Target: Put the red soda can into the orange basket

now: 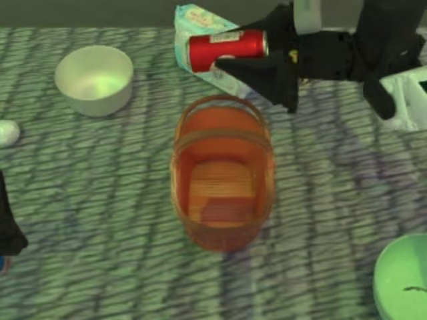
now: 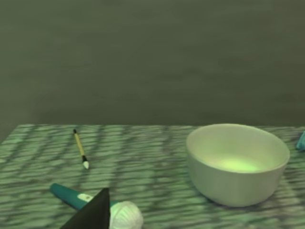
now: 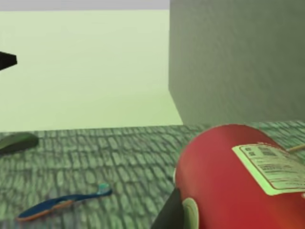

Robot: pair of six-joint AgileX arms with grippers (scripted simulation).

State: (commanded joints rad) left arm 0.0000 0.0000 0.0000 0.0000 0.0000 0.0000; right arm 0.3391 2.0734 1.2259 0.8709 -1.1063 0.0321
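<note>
The right hand (image 1: 267, 63) is clamped on the red soda can (image 1: 227, 48), which lies on its side in the grip, lifted off the worktop (image 1: 100, 200) at the far side, just beyond the far rim of the orange basket (image 1: 223, 183) & over a pale blue packet (image 1: 193, 27). So pickup looks done; what's left, judging by this, is to carry the can toward the near side until it's over the basket opening, clear the arched handle, lower & let go. Basket interior is bare w/ only the slatted bottom showing, so nothing delivered yet. In the right wrist view the can (image 3: 238, 176) fills the close foreground, label facing up. The left hand (image 1: 10, 233) sits parked at the worktop's left edge, well apart from the action; can't tell whether its fingers are apart or together. Count: 1 red can, 1 basket, 1 white bowl (image 1: 93, 80) at far left, 1 green bowl (image 1: 403, 280) at near right, 1 blue packet. The left wrist view adds 1 pencil (image 2: 80, 149) & 1 teal-handled item w/ a white round head (image 2: 102, 207); the right wrist view shows 1 toothbrush (image 3: 64, 202).
</note>
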